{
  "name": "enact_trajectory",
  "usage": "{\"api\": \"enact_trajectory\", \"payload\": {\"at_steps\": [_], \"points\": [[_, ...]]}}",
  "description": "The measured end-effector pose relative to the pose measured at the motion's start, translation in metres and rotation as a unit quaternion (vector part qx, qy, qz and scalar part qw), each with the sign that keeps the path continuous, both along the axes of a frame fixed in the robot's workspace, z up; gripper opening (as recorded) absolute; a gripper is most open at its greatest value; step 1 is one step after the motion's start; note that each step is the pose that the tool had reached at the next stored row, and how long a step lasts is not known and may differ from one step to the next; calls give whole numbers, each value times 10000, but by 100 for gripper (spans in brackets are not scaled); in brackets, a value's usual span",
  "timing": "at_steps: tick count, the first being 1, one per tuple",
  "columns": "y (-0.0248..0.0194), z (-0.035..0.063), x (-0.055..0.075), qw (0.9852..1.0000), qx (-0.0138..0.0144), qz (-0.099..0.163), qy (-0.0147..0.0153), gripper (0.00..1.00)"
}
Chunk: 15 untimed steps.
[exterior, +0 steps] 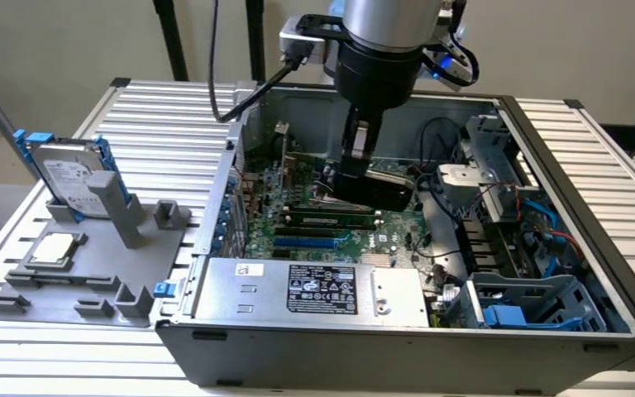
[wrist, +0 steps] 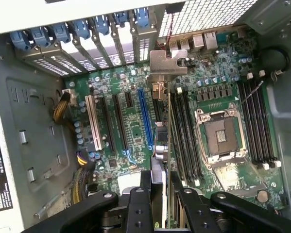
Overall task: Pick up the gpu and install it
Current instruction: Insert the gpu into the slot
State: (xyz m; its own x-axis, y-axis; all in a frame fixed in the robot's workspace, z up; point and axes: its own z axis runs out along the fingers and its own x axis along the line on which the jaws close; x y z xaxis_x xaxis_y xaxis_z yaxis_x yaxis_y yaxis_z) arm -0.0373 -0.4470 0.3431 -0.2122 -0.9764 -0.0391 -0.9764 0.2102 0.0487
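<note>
Open case (exterior: 406, 356) — gpu (wrist: 165, 68) edgewise in claw (wrist: 165, 188)

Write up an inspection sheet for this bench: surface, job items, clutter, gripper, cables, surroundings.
Surface: ribbed metal table carrying an open computer case and, at the exterior view's left, a gray tray.
Job's things: gpu held edge-on over the motherboard, its silver bracket toward the rear slot covers; whether it is seated cannot be told.
Clutter: hard drive standing upright in the tray; processor chip lying flat on it.
Gripper: gripper inside the case, closed on the gpu.
Cables: yellow and black wire bundle by the case wall; black cable hanging from the arm.
Surroundings: plain wall behind the table.
</note>
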Motion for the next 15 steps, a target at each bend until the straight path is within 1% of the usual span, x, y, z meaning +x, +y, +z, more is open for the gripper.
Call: {"api": "enact_trajectory", "payload": {"at_steps": [5, 9, 12, 15], "points": [[0, -90, -140, 10000, 0, 56, 0, 26], [-6, -151, -157, 9998, 0, 176, 0, 26], [-14, -181, -158, 9995, 0, 324, 2, 26], [-17, -233, -182, 9992, 1, 412, 2, 26]]}}
